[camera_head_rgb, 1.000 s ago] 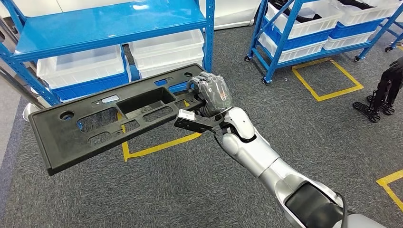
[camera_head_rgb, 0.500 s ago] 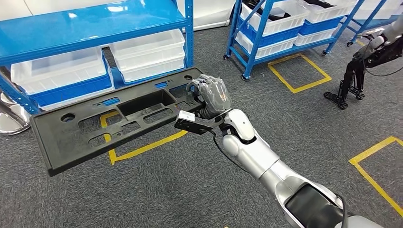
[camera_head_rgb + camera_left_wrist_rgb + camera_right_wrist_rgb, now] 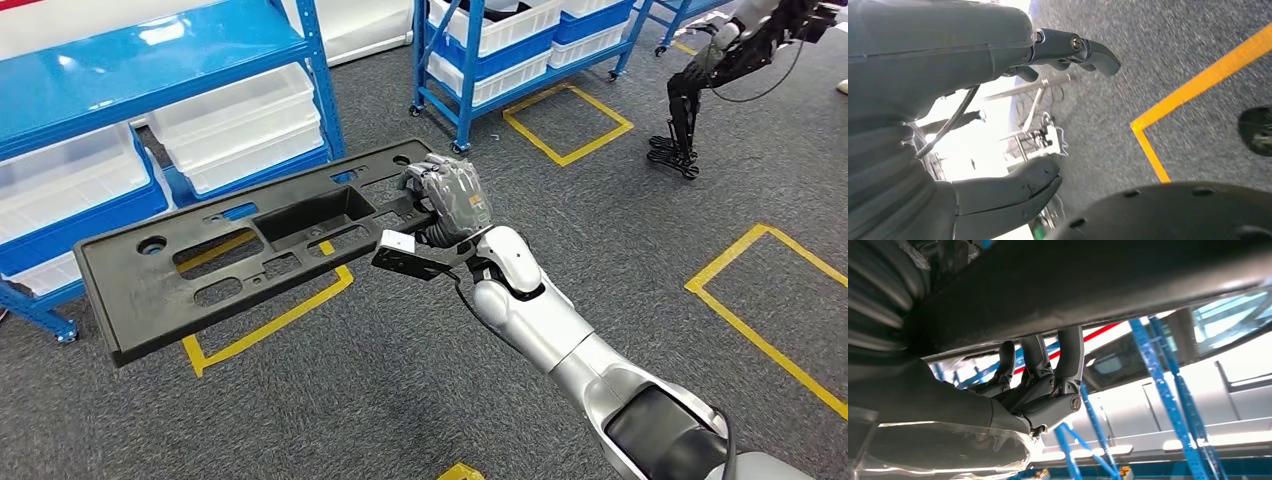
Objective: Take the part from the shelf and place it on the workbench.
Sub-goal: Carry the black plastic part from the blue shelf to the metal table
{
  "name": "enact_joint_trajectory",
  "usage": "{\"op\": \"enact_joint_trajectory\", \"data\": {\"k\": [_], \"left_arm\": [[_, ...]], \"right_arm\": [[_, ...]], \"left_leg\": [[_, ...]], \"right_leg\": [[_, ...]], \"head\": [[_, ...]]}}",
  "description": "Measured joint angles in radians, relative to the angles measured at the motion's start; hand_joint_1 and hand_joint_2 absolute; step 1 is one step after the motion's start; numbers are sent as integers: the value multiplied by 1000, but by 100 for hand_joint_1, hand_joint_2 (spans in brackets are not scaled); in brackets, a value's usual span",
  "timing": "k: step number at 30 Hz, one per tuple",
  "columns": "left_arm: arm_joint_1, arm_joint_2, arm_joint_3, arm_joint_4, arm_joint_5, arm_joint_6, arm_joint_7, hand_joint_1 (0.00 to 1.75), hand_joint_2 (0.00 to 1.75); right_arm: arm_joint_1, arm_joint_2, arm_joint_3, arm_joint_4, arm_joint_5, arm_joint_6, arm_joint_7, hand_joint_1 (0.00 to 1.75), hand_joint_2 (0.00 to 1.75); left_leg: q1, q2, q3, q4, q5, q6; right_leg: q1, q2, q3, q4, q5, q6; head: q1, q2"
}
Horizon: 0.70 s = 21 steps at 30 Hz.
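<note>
The view swings off the shelf (image 3: 150,60) as the right robot hand (image 3: 447,200) keeps gripping the part (image 3: 250,260); the left robot hand (image 3: 998,100) hangs empty, fingers apart, bench unseen.

Even overhead light fills the room in the head view, sharp throughout, with white glare on the blue shelf top (image 3: 150,55) at far left and only soft shadows on the grey carpet (image 3: 620,230). The left wrist view is blurred and overexposed behind the hand. The right wrist view is backlit, its near surfaces dark
</note>
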Motion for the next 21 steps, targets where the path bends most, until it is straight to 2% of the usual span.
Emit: {"op": "enact_joint_trajectory", "data": {"k": [1,2,3,4,5,7,8,9,11,12,13,14,15,16,18,19,20,21], "left_arm": [[1,1,0,0,2,0,0,0,175],[2,3,1,0,4,0,0,0,175],[3,5,2,1,5,0,0,0,175],[4,7,2,1,6,0,1,0,175],[4,7,2,1,6,0,2,0,175],[2,5,2,1,7,0,6,0,175],[2,3,2,1,7,0,7,0,175],[4,2,2,1,8,1,9,0,175],[10,0,2,1,9,2,11,0,175],[12,0,2,1,10,2,11,0,175],[13,-1,2,1,10,2,11,0,175],[14,-1,2,1,11,2,12,0,175],[13,-2,2,1,12,2,12,0,175],[12,-4,2,1,12,2,12,0,175],[10,-5,2,1,14,2,11,0,175],[9,-5,2,1,14,2,11,0,175],[7,-5,2,1,15,2,11,0,175],[6,-5,2,1,15,2,10,0,175]], "right_arm": [[4,-1,0,-5,5,0,6,175,175],[7,-4,-1,-12,9,0,12,175,175],[10,-10,-2,-19,12,0,19,175,175],[14,-18,-6,-26,14,0,24,175,175],[20,-29,-11,-33,14,0,26,175,175],[39,-55,-30,-48,14,-1,27,175,175],[48,-69,-44,-56,13,-1,26,175,175],[55,-82,-58,-63,13,-1,24,175,175],[65,-101,-85,-71,11,-2,21,175,175],[71,-106,-95,-74,10,-2,19,175,175],[78,-112,-103,-76,9,-2,16,175,175],[86,-116,-109,-78,9,-2,14,175,175],[93,-120,-114,-82,9,-2,13,175,175],[98,-123,-119,-87,10,-2,13,175,175],[107,-126,-124,-101,14,-2,13,175,175],[110,-127,-126,-110,16,-1,14,175,175],[114,-127,-127,-119,17,-1,15,175,175],[119,-128,-128,-127,19,0,16,175,175]], "left_leg": [[0,-12,32,-65,37,4],[1,-34,63,-129,63,8],[1,-53,87,-181,80,12],[1,-69,98,-209,85,15],[-1,-74,101,-218,83,18],[-1,-55,101,-228,93,28],[1,-44,101,-234,100,36],[4,-32,101,-241,107,43],[4,-8,96,-246,114,51],[3,5,93,-244,115,52],[2,18,89,-242,115,53],[2,32,86,-240,115,52],[2,44,84,-237,114,51],[2,56,83,-234,113,49],[-1,77,83,-230,109,42],[-3,86,83,-230,108,36],[-5,95,85,-231,107,30],[-6,103,88,-232,107,24]], "right_leg": [[0,13,-1,3,1,1],[0,25,-5,7,2,5],[0,36,-9,11,4,10],[-2,45,-15,12,7,17],[-4,54,-20,11,12,25],[-7,65,-25,6,20,42],[-6,53,-30,14,13,47],[-4,33,-42,39,-6,51],[-4,-17,-89,146,-71,57],[-6,-29,-115,209,-100,61],[-8,-35,-131,252,-115,64],[-10,-40,-129,262,-113,66],[-11,-45,-107,234,-96,67],[-12,-56,-67,171,-68,67],[-7,-90,6,45,-33,61],[-3,-99,24,10,-26,56],[0,-101,27,-1,-27,51],[1,-91,25,-3,-23,46]], "head": [[0,0],[0,0],[0,0],[0,0],[0,0],[0,0],[2,0],[4,0],[7,0],[7,0],[7,0],[7,0],[7,0],[7,0],[7,0],[7,0],[7,0],[8,0]]}}
